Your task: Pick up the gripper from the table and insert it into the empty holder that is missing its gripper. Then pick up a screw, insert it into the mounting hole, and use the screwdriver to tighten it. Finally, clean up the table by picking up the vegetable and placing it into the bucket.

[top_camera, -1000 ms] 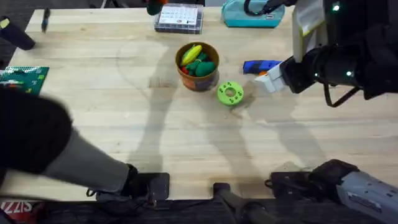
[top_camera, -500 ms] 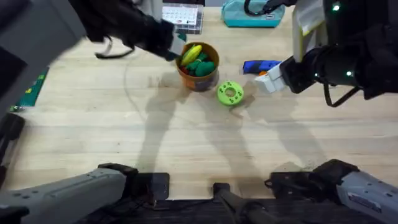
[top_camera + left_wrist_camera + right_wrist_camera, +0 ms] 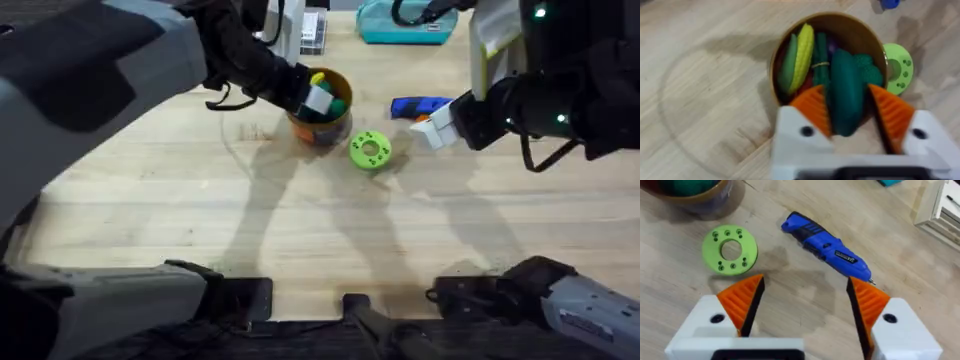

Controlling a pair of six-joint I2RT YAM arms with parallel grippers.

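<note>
- Seen from overhead, the left gripper (image 3: pixel 318 98) hangs directly over the bucket (image 3: pixel 318 128), whose mouth it partly hides; the right gripper (image 3: pixel 437 126) sits near the screwdriver (image 3: pixel 420 105), which lies on the table (image 3: pixel 300 220) beside the lime-green disc (image 3: pixel 370 150); a teal pouch (image 3: pixel 400 25) rests at the far edge

- In the left wrist view, the orange ribbed pads (image 3: pixel 812 107) stand apart over the bucket (image 3: pixel 785 45) with the vegetable, dark green, between them; whether they press on it cannot be told; a bright yellow toy piece lies inside the bucket against its wall, next to the green pieces

- In the right wrist view, the right gripper (image 3: pixel 805 302) is spread wide and holds nothing; the screwdriver (image 3: pixel 827 247) lies on bare wood just ahead of it, untouched, and the lime-green disc (image 3: pixel 730 250) lies to one side, well clear of the tool

- Judged progress: with the vegetable still between the left gripper's pads over the bucket, the clean-up step is under way; the screwdriver is not in hand; no holder, loose gripper or screw can be made out, so the state of the insertion and tightening steps cannot be told
</note>
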